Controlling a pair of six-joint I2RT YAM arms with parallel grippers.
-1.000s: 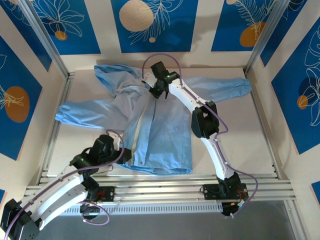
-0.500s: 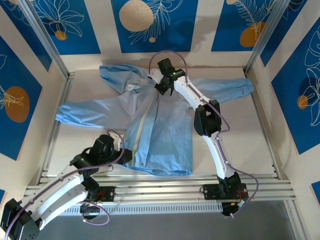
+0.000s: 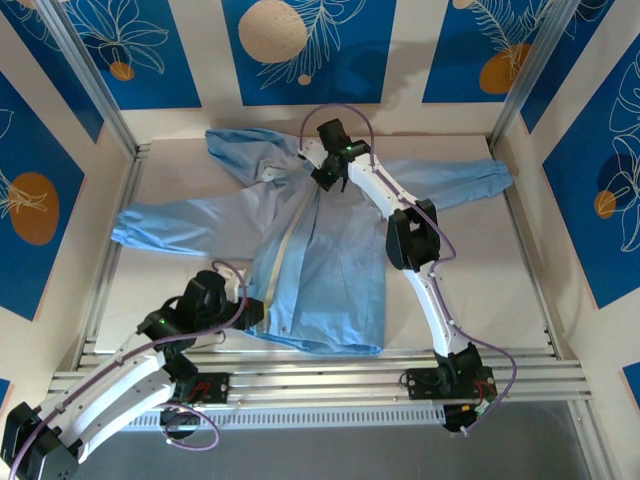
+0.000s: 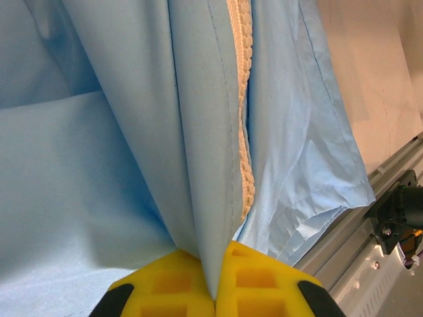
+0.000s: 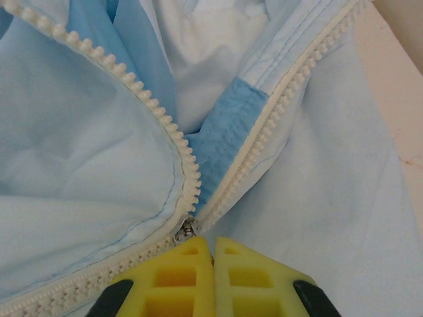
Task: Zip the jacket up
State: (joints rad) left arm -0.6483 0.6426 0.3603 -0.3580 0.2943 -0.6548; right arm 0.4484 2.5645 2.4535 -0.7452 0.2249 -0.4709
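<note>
The jacket (image 3: 320, 260) lies spread on the table (image 3: 470, 260), hood at the far side, sleeves out to left and right, hem at the near edge. The left gripper (image 3: 250, 312) is at the hem, at the near end of the zipper (image 3: 283, 250); the right gripper (image 3: 325, 180) is far up the front, near the collar.

In the left wrist view the left gripper (image 4: 215, 281) has its yellow pads (image 4: 165, 284) pressed together, and a fold of light-blue cloth is clamped between them; the whitish zipper (image 4: 243, 132) runs along this fold, just beside the pads.

In the right wrist view the right gripper (image 5: 213, 261) also has its pads (image 5: 248, 277) together; the slider (image 5: 187, 230) touches their tips, and its pull seems to go in between them.

The cloth is thin, light blue and wrinkled. The top view gives the whole shape of the jacket. The right wrist view gives the teeth: joined on one side of the slider, and parted beyond it in a V with a darker blue patch and paler lining between the two rows.
</note>
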